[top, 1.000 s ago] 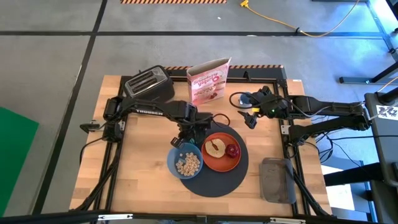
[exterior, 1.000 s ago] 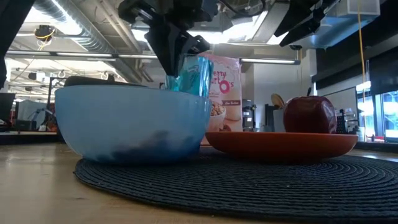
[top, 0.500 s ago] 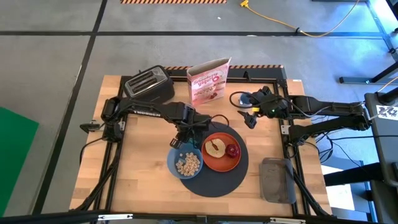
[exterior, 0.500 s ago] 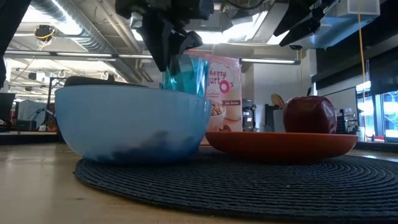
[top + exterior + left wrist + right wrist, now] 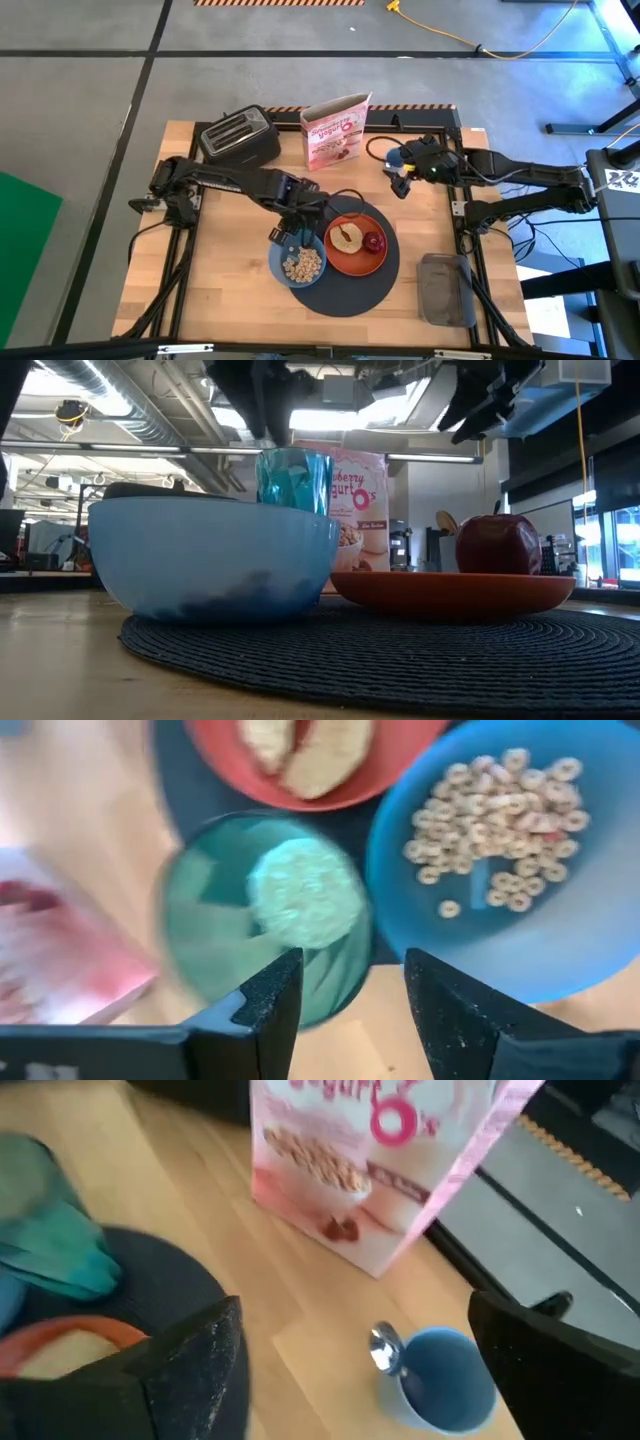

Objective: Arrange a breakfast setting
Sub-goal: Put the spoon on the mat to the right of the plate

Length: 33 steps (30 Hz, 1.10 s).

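Note:
The pale-green glass (image 5: 293,480) stands upright just beyond the blue bowl (image 5: 298,263) of cereal rings, at the far edge of the dark-grey mat (image 5: 345,290). My left gripper (image 5: 352,970) hangs open just above the glass (image 5: 262,918), fingers apart, touching nothing. In the high view it (image 5: 290,226) covers the glass. The orange plate (image 5: 355,245) on the mat carries the toast slice (image 5: 347,236) and the red apple (image 5: 373,242). My right gripper (image 5: 399,184) is open and empty above the table's far right. A spoon (image 5: 383,1348) stands in a blue cup (image 5: 440,1377).
A pink cereal box (image 5: 337,128) stands at the far edge and a black toaster (image 5: 238,137) at the far left. A grey tray (image 5: 445,290) lies at the near right. There is bare wood on the table's left side and along its near edge.
My left gripper has set the tilted glass down upright beyond the bowl, let go of it and risen a little above it.

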Available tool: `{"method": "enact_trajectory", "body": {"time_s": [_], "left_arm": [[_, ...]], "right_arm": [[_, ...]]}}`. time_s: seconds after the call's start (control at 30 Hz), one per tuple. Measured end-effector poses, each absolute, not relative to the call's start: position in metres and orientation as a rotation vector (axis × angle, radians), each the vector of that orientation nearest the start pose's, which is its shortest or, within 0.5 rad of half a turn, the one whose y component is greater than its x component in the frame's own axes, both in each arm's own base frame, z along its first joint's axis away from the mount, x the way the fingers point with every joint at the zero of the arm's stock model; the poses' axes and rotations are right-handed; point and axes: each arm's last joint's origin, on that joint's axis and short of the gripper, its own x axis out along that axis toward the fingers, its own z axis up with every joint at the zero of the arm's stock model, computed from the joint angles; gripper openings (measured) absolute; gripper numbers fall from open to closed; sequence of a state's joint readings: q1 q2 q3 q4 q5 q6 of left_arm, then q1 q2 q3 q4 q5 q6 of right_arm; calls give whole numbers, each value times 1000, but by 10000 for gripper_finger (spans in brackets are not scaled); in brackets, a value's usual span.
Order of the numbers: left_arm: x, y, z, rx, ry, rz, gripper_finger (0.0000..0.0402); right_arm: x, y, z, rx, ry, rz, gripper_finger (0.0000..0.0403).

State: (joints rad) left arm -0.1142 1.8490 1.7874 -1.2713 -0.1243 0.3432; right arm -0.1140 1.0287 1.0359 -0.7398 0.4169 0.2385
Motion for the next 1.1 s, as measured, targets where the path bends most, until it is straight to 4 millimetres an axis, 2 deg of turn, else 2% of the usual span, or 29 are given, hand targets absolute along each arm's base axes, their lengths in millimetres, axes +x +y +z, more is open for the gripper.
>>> {"method": "enact_trajectory", "body": {"time_s": [0.2,0.37,0.63,0.87,1.1], "left_arm": [[344,-40,343,468,1177,-42,173],[317,-36,382,463,1023,156,173],[268,-23,427,391,851,354,173],[248,-18,442,375,782,465,173],[246,-17,444,379,776,478,173]], "right_arm": [[207,-57,308,82,828,-635,315],[220,-70,292,58,927,-645,266],[238,-78,267,16,1055,-617,250],[246,-81,255,4,1107,-630,250],[248,-89,247,-20,1145,-702,250]]}}
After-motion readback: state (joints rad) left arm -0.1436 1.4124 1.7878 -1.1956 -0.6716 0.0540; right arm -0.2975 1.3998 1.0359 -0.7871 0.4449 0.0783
